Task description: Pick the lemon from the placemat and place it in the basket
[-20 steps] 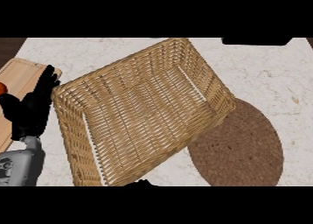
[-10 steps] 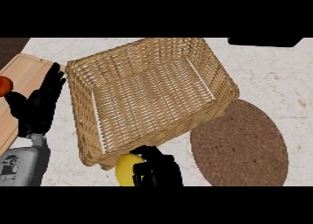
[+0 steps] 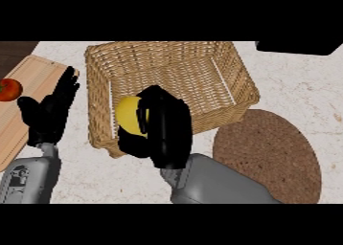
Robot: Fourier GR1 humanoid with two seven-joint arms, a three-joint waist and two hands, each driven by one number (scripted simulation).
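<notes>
Head view
Right hand (image 3: 164, 127): fingers curled round the lemon (image 3: 128, 115), over the near left part of the basket (image 3: 224, 67).
Lemon: yellow, partly hidden by the hand; held above the basket's near rim, not yet down inside it.
Placemat (image 3: 273, 153): round, brown, right of the basket, tucked just under its corner.
Left hand (image 3: 51, 110): open, fingers straight, resting by the basket's left side.
Cutting board (image 3: 18, 119): far left on the surface (image 3: 302, 81), carrying a tomato (image 3: 6, 89).
</notes>
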